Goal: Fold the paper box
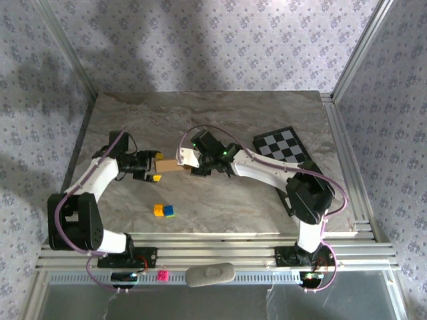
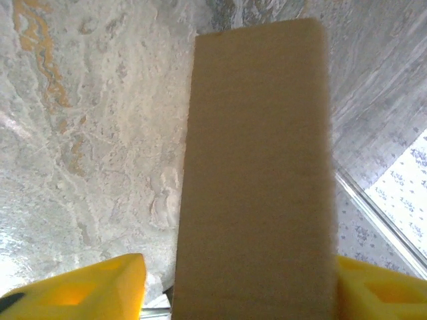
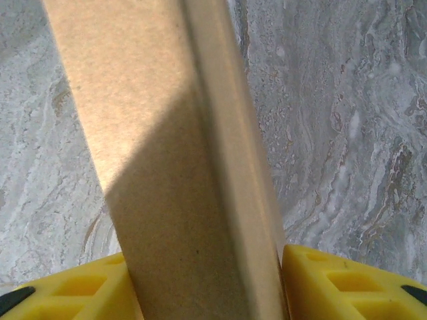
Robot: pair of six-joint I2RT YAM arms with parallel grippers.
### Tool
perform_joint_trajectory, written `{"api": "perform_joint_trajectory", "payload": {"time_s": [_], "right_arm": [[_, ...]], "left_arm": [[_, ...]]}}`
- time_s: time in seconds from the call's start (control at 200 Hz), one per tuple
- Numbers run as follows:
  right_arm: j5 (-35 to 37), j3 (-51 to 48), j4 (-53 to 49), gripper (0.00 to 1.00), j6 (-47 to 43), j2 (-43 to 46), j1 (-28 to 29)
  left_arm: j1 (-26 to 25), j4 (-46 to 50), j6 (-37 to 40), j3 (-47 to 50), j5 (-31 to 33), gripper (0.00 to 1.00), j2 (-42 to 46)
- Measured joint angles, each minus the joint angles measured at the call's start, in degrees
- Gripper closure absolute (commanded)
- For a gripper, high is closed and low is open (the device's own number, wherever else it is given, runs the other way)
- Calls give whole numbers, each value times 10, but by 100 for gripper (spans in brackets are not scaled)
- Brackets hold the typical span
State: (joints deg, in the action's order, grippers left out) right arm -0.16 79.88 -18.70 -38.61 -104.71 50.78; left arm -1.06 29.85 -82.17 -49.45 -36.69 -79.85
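The box (image 1: pixel 171 165) is a shallow tan slab of cardboard, caught between the two grippers over the middle of the worktop (image 1: pixel 220 113). Its long axis runs straight from one gripper to the other, across the worktop. Each arm therefore has one end of it, and neither is the nearer. From the left gripper (image 1: pixel 155 171) the box stretches away to the right; from the right gripper (image 1: pixel 194 165) it stretches away to the left.

The right gripper is clenched on its end. In its wrist view both yellow fingers (image 3: pixel 333 283) press against the cardboard, and a folded edge runs up the slab's right side. The left gripper looks slackened off. In its wrist view one finger (image 2: pixel 377 287) touches the box while the other stands just clear, with a sliver of worktop between. That view is so close, though, that I wouldn't swear to it.

If so, the right arm alone has the box. The left gripper faces it end-on, along the long axis, so any fresh hold or push on a flap would come from that end.

Two small coloured blocks (image 1: pixel 163 211) lie on the near side of the left gripper, well apart from the box. A checkerboard (image 1: pixel 283 143) lies off to the right gripper's right.
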Motion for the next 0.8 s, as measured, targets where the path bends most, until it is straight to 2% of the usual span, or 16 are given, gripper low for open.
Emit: {"api": "perform_joint_trajectory", "payload": {"time_s": [0.065,0.14,0.325,0.535,0.805], "right_arm": [[1,2,-1,52,-2,0,0],[2,6,-5,53,-2,0,-3],[-14,22,-34,54,-2,1,-17],[-85,25,-113,54,36,46,-46],[-253,-6,-195,54,157,160,-111]], "left_arm": [[2,1,1,0,-3,13,2],[8,3,5,0,-6,8,10],[39,35,19,-23,1,5,38],[69,132,75,-140,53,5,44],[48,206,196,-285,96,18,-14]]}}
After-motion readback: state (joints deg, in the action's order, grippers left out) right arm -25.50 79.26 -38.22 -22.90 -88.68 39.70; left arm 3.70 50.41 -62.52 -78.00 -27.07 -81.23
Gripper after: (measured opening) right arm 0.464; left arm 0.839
